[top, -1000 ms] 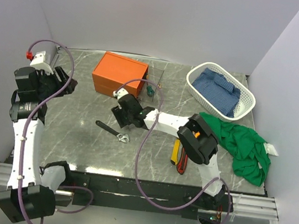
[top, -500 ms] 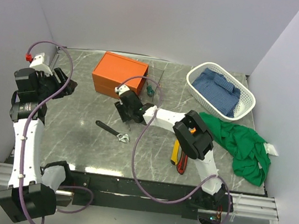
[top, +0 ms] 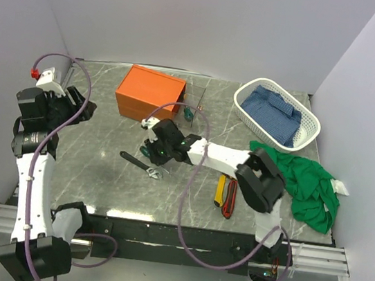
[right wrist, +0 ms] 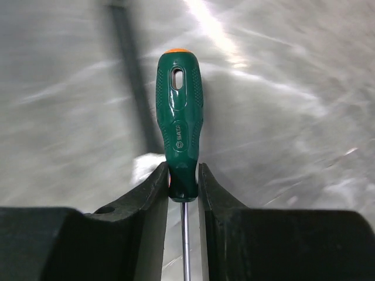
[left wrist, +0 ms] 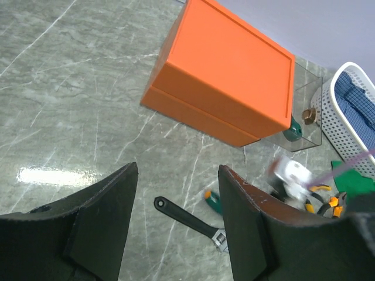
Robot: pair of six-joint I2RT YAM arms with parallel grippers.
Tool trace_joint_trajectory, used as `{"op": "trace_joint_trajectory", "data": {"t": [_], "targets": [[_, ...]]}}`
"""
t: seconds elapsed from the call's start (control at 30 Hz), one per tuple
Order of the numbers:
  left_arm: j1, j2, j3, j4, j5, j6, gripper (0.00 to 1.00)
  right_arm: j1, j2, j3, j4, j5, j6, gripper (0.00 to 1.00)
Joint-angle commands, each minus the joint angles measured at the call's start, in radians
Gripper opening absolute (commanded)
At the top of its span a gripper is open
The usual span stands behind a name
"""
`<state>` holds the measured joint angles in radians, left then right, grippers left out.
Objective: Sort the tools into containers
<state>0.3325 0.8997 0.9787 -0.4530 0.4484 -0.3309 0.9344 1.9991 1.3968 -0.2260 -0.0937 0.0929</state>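
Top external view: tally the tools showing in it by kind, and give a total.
Green-handled screwdrivers: 2
Black wrench with silver jaw: 1
Utility knives, one yellow, one red-black: 2
Total: 5

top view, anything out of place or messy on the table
The green cloth lies crumpled in a heap at the right, outside the white basket that holds the blue cloth. Nothing looks spilled or damaged.
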Motion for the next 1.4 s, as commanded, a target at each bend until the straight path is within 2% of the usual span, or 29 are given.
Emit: {"op": "trace_joint_trajectory", "data": {"t": [0.0,0.07,0.2,0.23,0.33,0.47,0.63,0.8,1.0,1.1,1.13,1.23,1.3,1.37], "targets": [[0.004,-0.027,-0.012,0.045,0.033,-0.016,0.63,0.023,-0.261,0.021,0.045,-0.152,0.054,0.0],[0.005,-0.013,-0.006,0.05,0.052,-0.029,0.62,0.017,-0.315,0.031,0.065,-0.135,0.057,0.0],[0.005,0.016,0.021,0.069,0.067,-0.051,0.61,-0.061,-0.396,0.045,0.114,-0.029,0.256,0.0],[0.004,0.025,0.026,0.074,0.067,-0.057,0.61,-0.071,-0.401,0.057,0.114,0.077,0.269,0.0],[-0.003,0.041,0.046,0.063,0.076,-0.053,0.61,-0.117,-0.405,0.07,0.131,0.155,0.277,0.0],[-0.016,0.051,0.058,0.037,0.07,-0.027,0.6,-0.206,-0.353,0.1,0.116,0.255,0.34,0.0],[-0.026,0.05,0.04,0.024,0.052,-0.017,0.6,-0.293,-0.263,0.178,0.137,0.261,0.331,0.0],[-0.042,0.057,0.018,0.011,0.036,-0.008,0.6,-0.324,-0.137,0.3,0.14,0.252,0.323,0.0],[-0.07,0.071,0.028,-0.004,0.032,0.004,0.6,-0.327,-0.031,0.367,0.128,0.281,0.338,0.0],[-0.082,0.088,0.048,-0.012,0.03,0.015,0.6,-0.324,-0.019,0.373,0.108,0.325,0.324,0.29],[-0.085,0.096,0.052,-0.003,0.035,0.018,0.6,-0.324,-0.026,0.363,0.105,0.337,0.318,0.44],[-0.101,0.148,0.072,0.04,0.059,0.007,0.6,-0.33,-0.092,0.3,0.119,0.339,0.272,0.58],[-0.112,0.217,0.103,0.066,0.064,0.003,0.6,-0.335,-0.164,0.25,0.142,0.292,0.237,0.63],[-0.133,0.269,0.155,0.098,0.059,0.006,0.6,-0.336,-0.233,0.22,0.158,0.246,0.202,0.63]]}}
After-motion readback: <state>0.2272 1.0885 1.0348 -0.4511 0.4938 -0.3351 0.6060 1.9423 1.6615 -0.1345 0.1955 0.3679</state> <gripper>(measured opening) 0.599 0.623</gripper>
